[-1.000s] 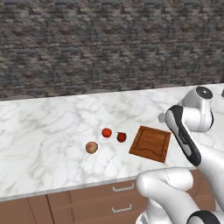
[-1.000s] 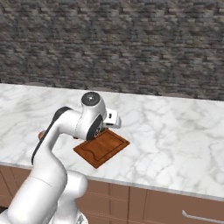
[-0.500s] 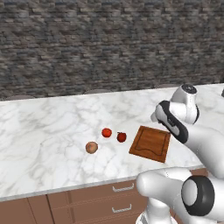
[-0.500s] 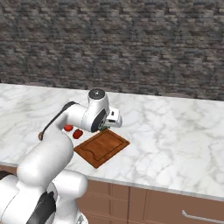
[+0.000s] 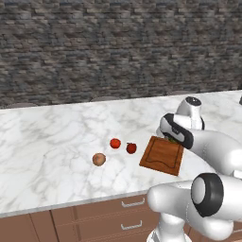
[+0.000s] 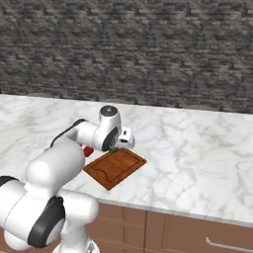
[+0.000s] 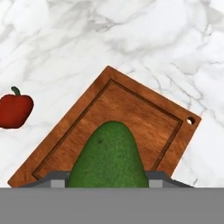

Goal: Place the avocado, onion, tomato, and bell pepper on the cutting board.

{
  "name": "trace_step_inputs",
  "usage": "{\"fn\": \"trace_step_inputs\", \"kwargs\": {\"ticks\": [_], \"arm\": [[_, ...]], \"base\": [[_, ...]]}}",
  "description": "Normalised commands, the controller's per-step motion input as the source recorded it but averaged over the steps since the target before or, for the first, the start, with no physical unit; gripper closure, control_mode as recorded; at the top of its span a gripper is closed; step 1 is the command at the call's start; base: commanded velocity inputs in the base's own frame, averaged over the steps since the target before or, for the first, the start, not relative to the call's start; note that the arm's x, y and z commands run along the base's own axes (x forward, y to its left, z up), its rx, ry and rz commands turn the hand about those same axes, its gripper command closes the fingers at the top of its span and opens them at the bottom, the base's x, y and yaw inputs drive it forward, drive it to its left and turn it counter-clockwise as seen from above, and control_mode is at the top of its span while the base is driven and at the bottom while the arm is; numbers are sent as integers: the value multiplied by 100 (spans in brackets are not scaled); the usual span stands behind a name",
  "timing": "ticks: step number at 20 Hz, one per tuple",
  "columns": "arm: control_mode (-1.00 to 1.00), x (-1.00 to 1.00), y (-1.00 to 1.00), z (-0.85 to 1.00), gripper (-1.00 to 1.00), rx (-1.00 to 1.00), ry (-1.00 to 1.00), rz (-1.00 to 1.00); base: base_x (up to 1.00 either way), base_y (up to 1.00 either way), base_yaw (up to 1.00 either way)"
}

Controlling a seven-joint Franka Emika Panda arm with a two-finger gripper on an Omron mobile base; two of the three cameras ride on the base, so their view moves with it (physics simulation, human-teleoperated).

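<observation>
Now avocado [image 7: 109,155] lower over cutting board [image 7: 131,113]

- The avocado [image 7: 109,155] is dark green with a fine speckled skin.
- The cutting board [image 7: 131,120] is reddish-brown wood with a darker groove running near its edge.
- The bell pepper [image 7: 15,110] is deep red with a small green stem.
- The tomato [image 5: 115,143] is bright red.
- The onion [image 5: 99,159] is tan-brown.
- The counter [image 5: 56,137] is white marble with grey veins.
- The wall [image 5: 94,42] is dark grey stone.
</observation>
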Motion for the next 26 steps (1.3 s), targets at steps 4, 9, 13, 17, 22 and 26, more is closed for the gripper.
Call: {"fn": "trace_step_inputs", "kwargs": {"ticks": [4,9,13,17,22,26], "arm": [[-100,0,19,-36,100,0,2,0],[-100,0,10,-31,100,0,1,0],[-100,0,1,-26,100,0,2,0],[-100,0,1,-28,100,0,3,0],[-100,1,4,-27,100,0,5,0],[-100,0,3,-25,100,0,5,0]], "base": [[0,0,0],[0,0,0],[0,0,0],[0,0,0],[0,0,0],[0,0,0]]}}
